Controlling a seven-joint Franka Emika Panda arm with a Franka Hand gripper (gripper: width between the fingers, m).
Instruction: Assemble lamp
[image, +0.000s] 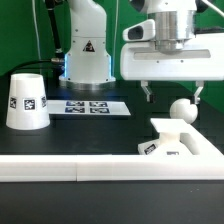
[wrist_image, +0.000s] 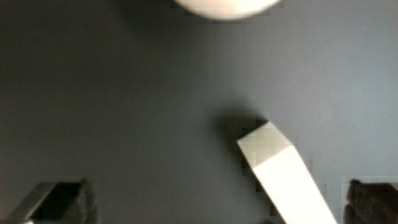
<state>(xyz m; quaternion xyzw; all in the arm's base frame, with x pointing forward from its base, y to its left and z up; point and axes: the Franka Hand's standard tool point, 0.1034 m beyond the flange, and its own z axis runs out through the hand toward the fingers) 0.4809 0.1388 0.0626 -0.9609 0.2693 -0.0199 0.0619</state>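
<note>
Behind and below the gripper, jaws spread wide and empty: bulb, upright, roughly between the finger lines, not yet lined up for a straight descent and grasp. Base: lower still, just beside the bulb; whether the bulb is seated in it cannot be told. Shade: well apart, presumably kept clear for the last step.

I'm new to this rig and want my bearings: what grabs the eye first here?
The open gripper hangs in front of the ball-shaped bulb, by the square base at the exterior view's right. The big cone shade stands apart at that view's left.
</note>
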